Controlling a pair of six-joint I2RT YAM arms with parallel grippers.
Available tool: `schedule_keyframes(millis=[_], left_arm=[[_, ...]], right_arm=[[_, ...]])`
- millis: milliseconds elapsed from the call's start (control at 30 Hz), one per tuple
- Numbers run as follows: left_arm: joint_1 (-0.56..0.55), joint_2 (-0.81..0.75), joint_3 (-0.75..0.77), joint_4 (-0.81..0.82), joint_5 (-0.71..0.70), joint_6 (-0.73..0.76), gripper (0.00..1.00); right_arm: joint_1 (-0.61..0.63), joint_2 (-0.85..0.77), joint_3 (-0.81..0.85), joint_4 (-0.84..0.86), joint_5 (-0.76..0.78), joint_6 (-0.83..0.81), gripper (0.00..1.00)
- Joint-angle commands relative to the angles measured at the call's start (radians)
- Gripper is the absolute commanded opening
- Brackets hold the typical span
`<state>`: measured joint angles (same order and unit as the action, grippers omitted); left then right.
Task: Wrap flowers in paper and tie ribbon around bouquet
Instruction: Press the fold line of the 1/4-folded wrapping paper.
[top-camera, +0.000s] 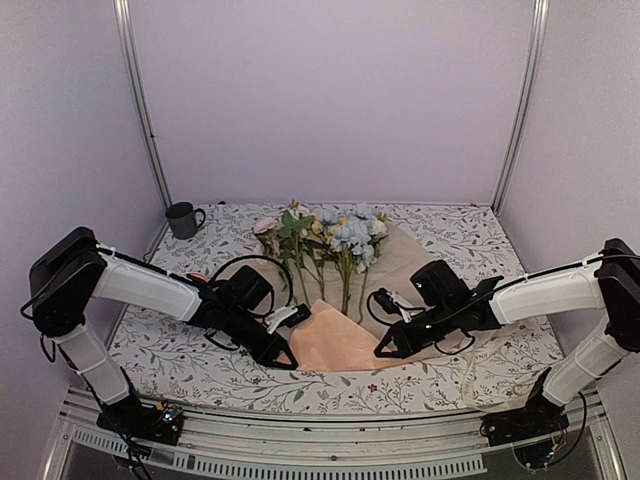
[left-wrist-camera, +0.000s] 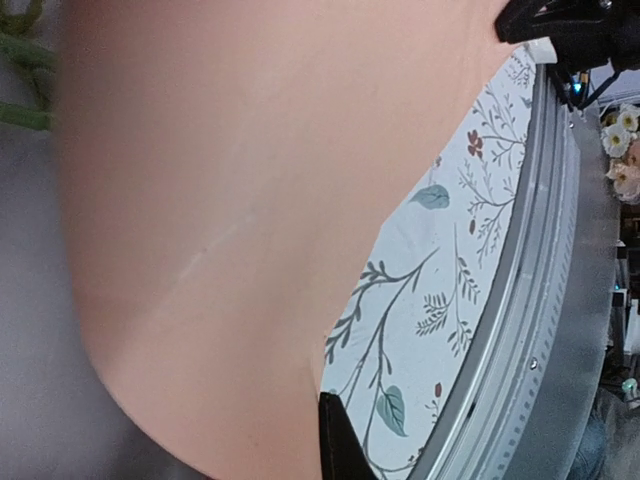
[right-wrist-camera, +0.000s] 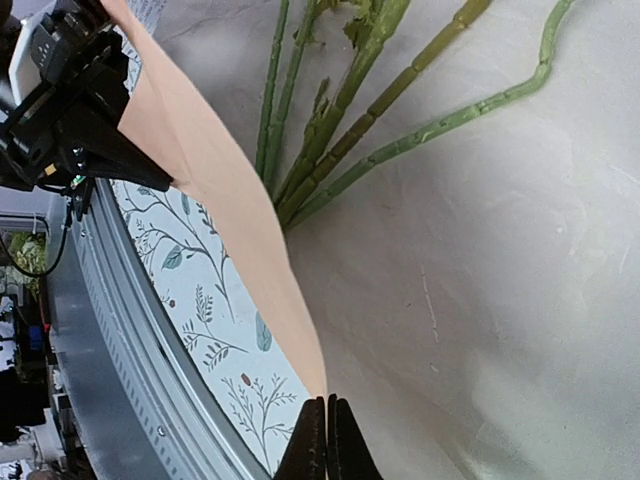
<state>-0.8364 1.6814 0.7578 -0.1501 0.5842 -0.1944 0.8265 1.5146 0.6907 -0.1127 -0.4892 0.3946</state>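
On the leaf-print tablecloth, left jaws and right jaws both pinch the paper.

The left gripper and right gripper each pinch a corner of the paper, which spans between them. Beyond both tips, the flowers lie on it.
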Motion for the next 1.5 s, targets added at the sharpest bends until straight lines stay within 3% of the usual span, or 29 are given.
schedule_keyframes(millis=[0,67,133,333,900,1133,1400,1467], left_arm=[[-0.023,-0.049,-0.018,0.017,0.042,-0.018,0.10],[-0.021,-0.063,-0.022,0.013,-0.006,-0.022,0.24],[-0.015,-0.064,-0.010,-0.008,-0.067,-0.023,0.30],[-0.009,-0.052,0.029,-0.084,-0.228,-0.031,0.38],[-0.006,0.058,0.053,-0.226,-0.455,-0.060,0.41],[-0.017,-0.017,0.094,-0.322,-0.557,-0.080,0.44],[-0.182,-0.159,0.202,-0.243,-0.679,0.034,0.45],[-0.190,-0.151,0.220,-0.205,-0.645,0.041,0.44]], right_arm=[[0.001,-0.020,-0.047,0.027,0.016,0.038,0.00],[-0.007,-0.017,-0.057,0.026,0.028,0.050,0.00],[-0.013,-0.010,-0.058,0.029,0.040,0.063,0.00],[-0.039,0.010,-0.052,0.030,0.070,0.085,0.00],[-0.072,0.059,-0.063,0.051,0.118,0.143,0.00],[-0.072,0.061,-0.046,0.019,0.103,0.127,0.00],[-0.073,0.066,-0.020,-0.001,0.087,0.116,0.00],[-0.072,0.072,-0.016,-0.001,0.086,0.117,0.00]])
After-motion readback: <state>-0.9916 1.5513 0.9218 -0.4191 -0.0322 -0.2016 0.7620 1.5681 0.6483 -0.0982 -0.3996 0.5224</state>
